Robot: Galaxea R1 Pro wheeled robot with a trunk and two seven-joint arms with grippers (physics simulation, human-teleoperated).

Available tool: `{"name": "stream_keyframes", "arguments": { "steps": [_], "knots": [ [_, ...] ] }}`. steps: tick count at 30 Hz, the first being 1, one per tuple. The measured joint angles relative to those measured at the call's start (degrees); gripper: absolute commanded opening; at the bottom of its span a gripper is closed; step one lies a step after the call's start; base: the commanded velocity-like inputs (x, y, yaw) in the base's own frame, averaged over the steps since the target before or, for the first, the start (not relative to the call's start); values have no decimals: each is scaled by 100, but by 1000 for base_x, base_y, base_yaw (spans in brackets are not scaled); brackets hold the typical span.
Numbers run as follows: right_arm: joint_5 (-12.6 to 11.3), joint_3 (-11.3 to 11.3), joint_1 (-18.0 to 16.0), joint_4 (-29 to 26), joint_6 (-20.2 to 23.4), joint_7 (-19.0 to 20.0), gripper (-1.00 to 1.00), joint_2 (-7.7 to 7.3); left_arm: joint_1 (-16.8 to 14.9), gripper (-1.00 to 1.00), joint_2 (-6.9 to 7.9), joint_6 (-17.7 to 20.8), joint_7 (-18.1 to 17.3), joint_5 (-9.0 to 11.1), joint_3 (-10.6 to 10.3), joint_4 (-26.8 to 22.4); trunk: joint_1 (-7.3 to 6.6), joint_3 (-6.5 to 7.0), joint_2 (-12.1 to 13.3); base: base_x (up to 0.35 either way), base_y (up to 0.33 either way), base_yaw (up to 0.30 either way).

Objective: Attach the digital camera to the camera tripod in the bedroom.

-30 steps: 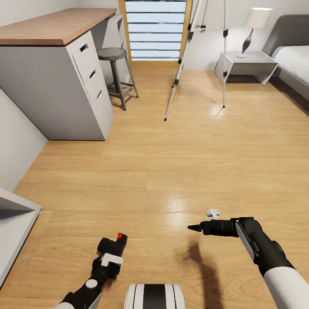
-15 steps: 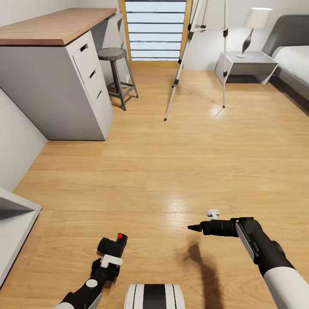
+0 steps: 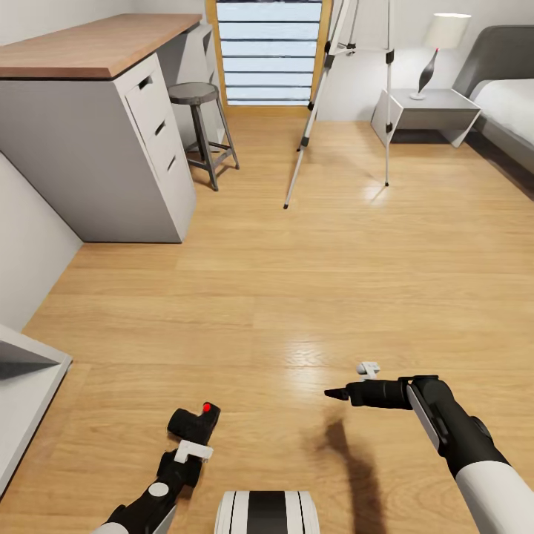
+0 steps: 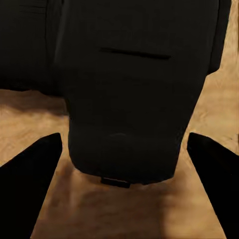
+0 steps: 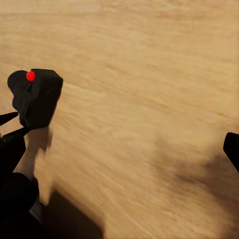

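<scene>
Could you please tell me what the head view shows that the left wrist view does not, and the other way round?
The head view alone takes in the room: the camera tripod by the window, the stool, the desk, and the right gripper. The left wrist view alone gives a close look at the digital camera between the left gripper's fingertips. Both show that camera and the wood floor.

Boxy black digital camera (image 3: 194, 424) with red dot above wood floor, silver-legged camera tripod (image 3: 337, 96) standing by window
</scene>
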Motion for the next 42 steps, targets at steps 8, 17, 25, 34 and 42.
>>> {"name": "stream_keyframes", "arguments": {
  "steps": [8,17,25,34,42],
  "knots": [
    [-2,0,0,0,0,0,100,0,-1,-100,0,-3,-4,29,13,-3,0,0,0,0,0,0],
    [-2,0,1,0,0,0,100,0,0,-100,0,-7,-6,19,16,-8,0,0,0,0,0,0],
    [-2,0,1,0,0,0,100,0,-4,-100,-255,21,36,-36,0,-817,0,1,0,0,0,0],
    [-7,-3,0,0,-1,6,100,-6,-7,-100,-715,1720,98,-29,-16,-2598,-1,1,0,0,0,0],
    [-11,-8,1,0,-1,8,100,-9,-3,-100,-816,3252,60,314,-606,-4098,0,0,0,0,0,0]
  ]
}}
